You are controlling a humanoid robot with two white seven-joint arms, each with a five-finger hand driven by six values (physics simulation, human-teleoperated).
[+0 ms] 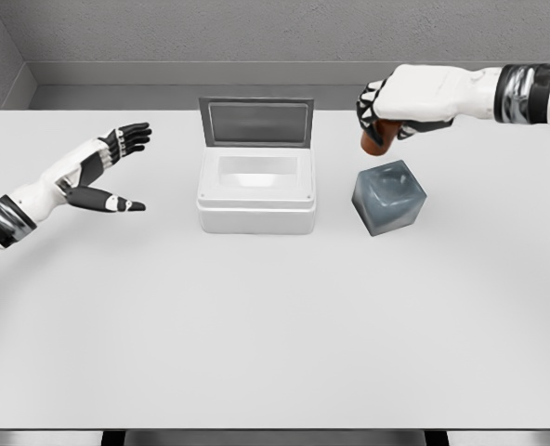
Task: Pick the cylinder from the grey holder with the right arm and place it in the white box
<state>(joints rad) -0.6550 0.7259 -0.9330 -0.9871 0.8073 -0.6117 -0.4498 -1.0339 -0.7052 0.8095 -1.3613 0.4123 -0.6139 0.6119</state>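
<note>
White table [256, 334]: box [256, 193], grey holder [388, 197].

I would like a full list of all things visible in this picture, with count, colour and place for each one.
white box: one, white, centre of the table, lid standing open at the back.
grey holder: one, translucent grey, right of the white box, apart from it.
cylinder: one, reddish-brown, held in the right hand above the back edge of the grey holder.
table: one, white, fills most of the view.
wall: grey, behind the table.
left hand: one, white and black, over the table's left side, fingers spread, holding nothing.
right hand: one, white and black, upper right, closed on the cylinder.
</note>
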